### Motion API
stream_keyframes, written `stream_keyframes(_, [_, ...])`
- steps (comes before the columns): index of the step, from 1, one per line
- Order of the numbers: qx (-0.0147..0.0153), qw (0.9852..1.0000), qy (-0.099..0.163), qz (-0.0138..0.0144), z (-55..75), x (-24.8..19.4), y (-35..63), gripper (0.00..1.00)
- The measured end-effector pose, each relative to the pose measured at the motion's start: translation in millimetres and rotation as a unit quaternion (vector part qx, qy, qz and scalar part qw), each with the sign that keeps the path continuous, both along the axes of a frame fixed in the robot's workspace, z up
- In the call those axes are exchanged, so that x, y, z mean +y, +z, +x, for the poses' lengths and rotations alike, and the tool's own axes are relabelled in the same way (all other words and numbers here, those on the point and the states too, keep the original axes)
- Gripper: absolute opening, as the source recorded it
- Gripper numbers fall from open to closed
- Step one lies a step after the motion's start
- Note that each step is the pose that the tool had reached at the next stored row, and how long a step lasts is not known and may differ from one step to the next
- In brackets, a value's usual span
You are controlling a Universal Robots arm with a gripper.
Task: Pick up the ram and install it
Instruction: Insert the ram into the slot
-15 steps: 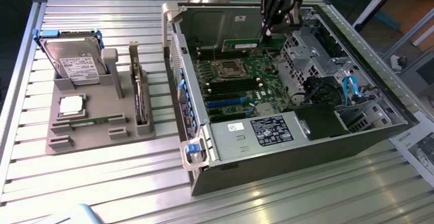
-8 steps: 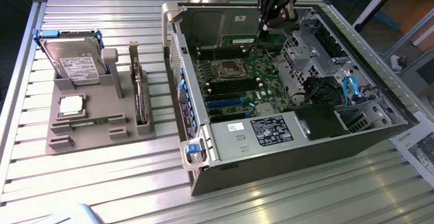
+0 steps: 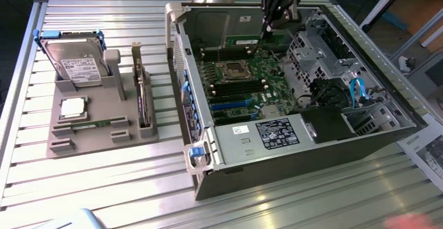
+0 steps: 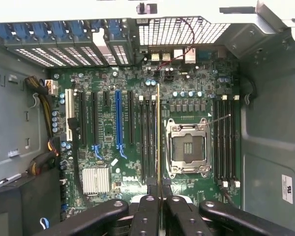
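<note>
My gripper [image 3: 268, 28] hangs inside the open computer case [image 3: 387, 130], above the motherboard [image 3: 249, 86], and is shut on the ram [image 3: 244, 41], a narrow green stick. In the wrist view the ram [image 4: 159, 137] shows edge-on as a thin line running out from between the black fingers [image 4: 146, 211] of the gripper [image 4: 159, 199]. It hovers over the black memory slots [image 4: 148, 142] beside the empty processor socket [image 4: 187, 147]. More memory slots [image 4: 226, 140] lie on the socket's other side. A second green ram stick [image 3: 93, 125] lies in the grey holder [image 3: 104, 135].
The grey holder on the exterior view's left also carries a hard drive [image 3: 74, 63], a square silver processor chip [image 3: 72, 107] and an upright expansion card [image 3: 142, 96]. Inside the case are drive cages [image 3: 325, 42], the power supply [image 3: 277, 133] and blue cables [image 3: 356, 91].
</note>
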State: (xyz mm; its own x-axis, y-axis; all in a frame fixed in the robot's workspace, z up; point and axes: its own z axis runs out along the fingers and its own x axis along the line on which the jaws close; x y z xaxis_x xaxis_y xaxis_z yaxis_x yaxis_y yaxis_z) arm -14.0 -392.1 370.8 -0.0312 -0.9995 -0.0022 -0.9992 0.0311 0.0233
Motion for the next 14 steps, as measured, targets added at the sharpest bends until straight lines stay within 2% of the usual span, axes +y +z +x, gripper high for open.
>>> stream_keyframes(14, [-0.0010, 1.0000, 0.000, 0.0004, 0.0, 3.5, -29.2, 0.12])
